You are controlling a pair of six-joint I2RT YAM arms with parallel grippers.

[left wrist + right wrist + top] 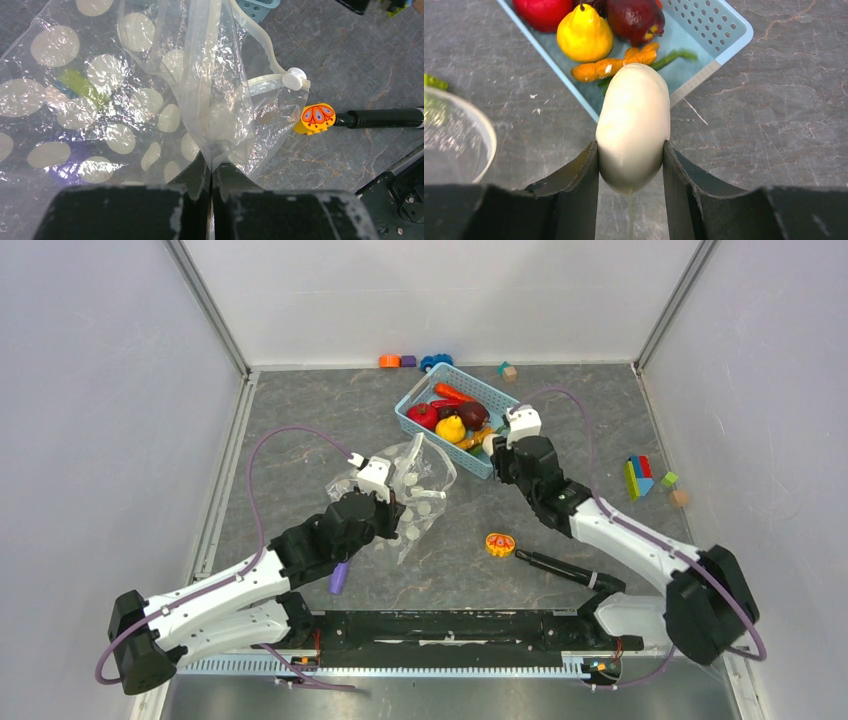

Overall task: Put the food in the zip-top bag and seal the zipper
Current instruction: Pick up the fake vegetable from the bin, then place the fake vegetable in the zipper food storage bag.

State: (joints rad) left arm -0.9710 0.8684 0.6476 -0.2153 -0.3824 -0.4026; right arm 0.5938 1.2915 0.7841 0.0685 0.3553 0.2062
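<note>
Left fingers (199, 176): clamped shut on a fold of the dotted zip-top bag (100, 100), which hangs crumpled from them
Right fingers (585, 172): gripping the white radish (634, 115) by its sides, at the near edge of the blue basket (724, 30)
Other food: tomato (541, 10), yellow pear (584, 32) and carrot (614, 67) in the basket
Zipper (260, 42): looks unsealed
Risk one: you hold a fold, not the rim, so the mouth may sag and the radish bounce off
Risk two: swing fast and the smooth radish may squirt free
</note>
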